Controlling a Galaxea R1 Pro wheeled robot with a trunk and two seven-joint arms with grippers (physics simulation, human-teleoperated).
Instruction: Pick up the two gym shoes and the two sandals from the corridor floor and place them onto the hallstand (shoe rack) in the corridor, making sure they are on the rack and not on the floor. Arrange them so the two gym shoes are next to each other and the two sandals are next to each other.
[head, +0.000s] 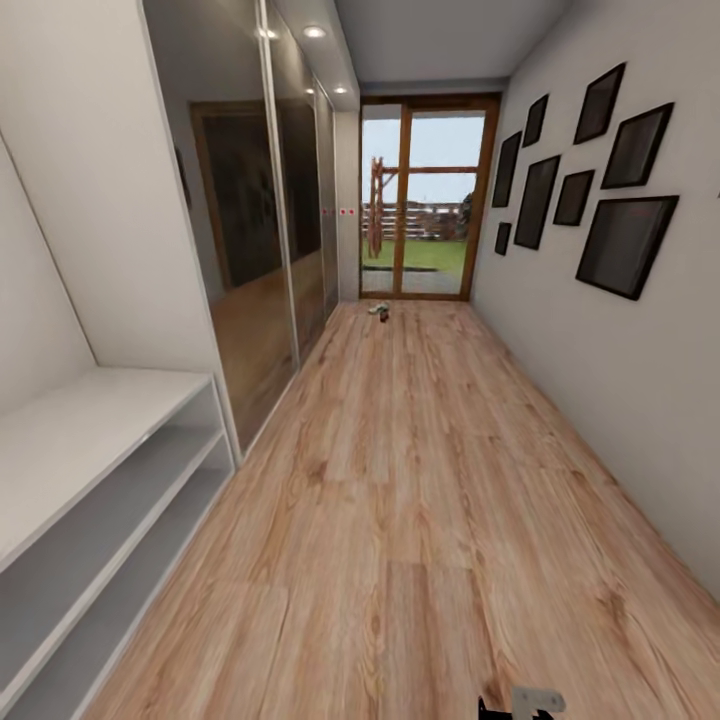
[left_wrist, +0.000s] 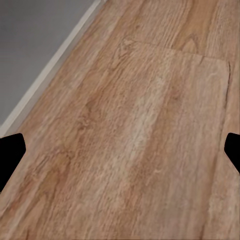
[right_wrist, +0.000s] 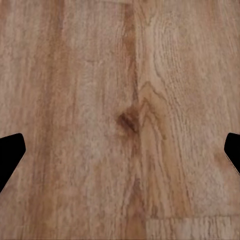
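I stand in a long corridor, looking down the corridor floor (head: 420, 480) of light brown wood-grain planks toward a glazed door (head: 420, 200) with a lawn and fence beyond it. The hallstand (head: 90, 480), a low light-grey cabinet with a flat top and two long open shelves, runs along the wall on my left, its shelves bare where they show. Past it, mirrored wardrobe doors (head: 260, 230) line the same wall, and dark picture frames (head: 600, 170) hang on the opposite wall to my right.

Far down the hall, on the planks just before the door, lies a small cluster of footwear (head: 380, 309): pale and dark shapes, too small to tell gym shoes from sandals. It is well apart from the hallstand.

My left hand (left_wrist: 120, 150) hangs over bare planks, its two fingertips spread wide at the edges of its wrist view, nothing between them; a grey surface with a pale edge (left_wrist: 35, 45) lies beside the wood there. My right hand (right_wrist: 120, 150) is likewise spread wide and holding nothing, above a plank with a dark knot (right_wrist: 129, 120).
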